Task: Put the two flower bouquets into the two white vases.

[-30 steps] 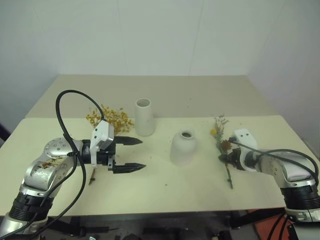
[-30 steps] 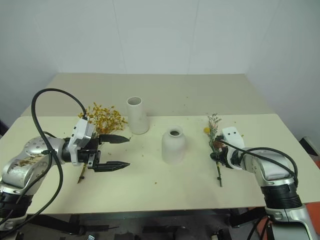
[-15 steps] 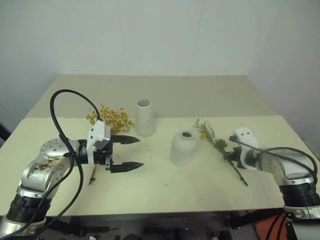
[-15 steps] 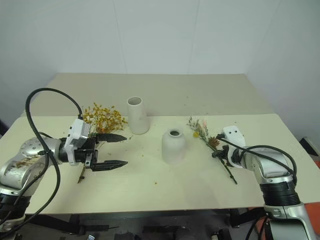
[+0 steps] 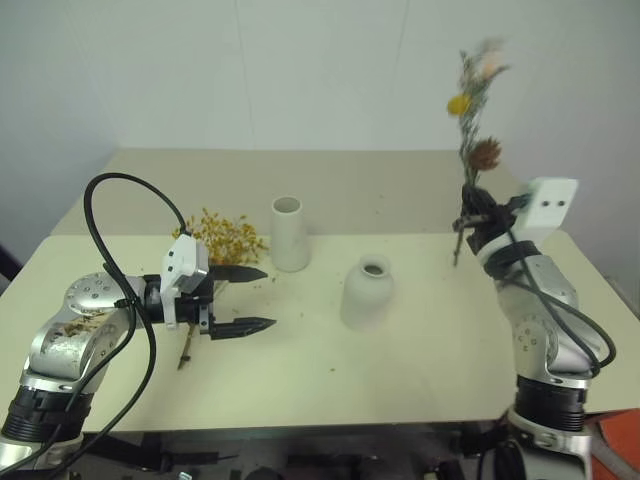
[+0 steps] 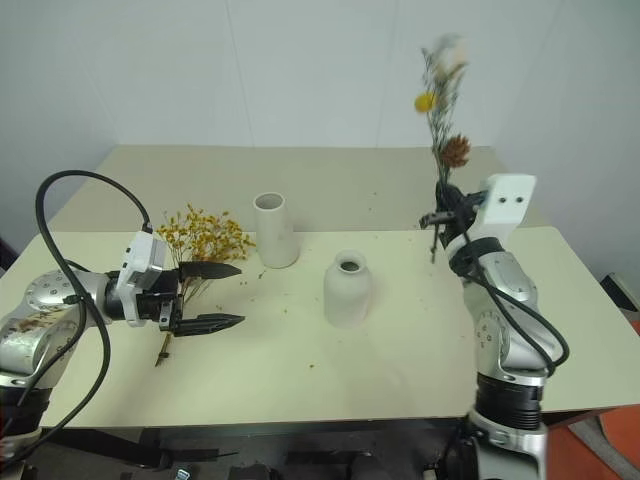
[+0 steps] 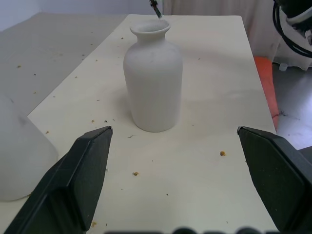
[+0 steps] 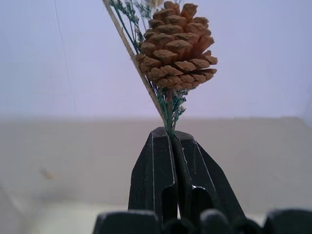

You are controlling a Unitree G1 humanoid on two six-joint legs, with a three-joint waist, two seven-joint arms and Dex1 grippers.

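My right tool point(image 5: 470, 222) is clenched on the sparse bouquet point(image 5: 472, 95), holding it upright at the upper right of the frame, its stem end hanging just below the fingers. My left tool point(image 5: 243, 298) hangs released over the bench point(image 5: 420, 340) at left, the yellow bouquet point(image 5: 222, 236) lying behind it beside the tall vase point(image 5: 288, 234); the squat vase point(image 5: 367, 292) stands mid-frame.

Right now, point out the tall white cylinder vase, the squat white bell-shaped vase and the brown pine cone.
tall white cylinder vase point(image 5: 288, 238), left eye view, mid wall
squat white bell-shaped vase point(image 5: 366, 298), left eye view, body
brown pine cone point(image 8: 176, 45), right wrist view, scales
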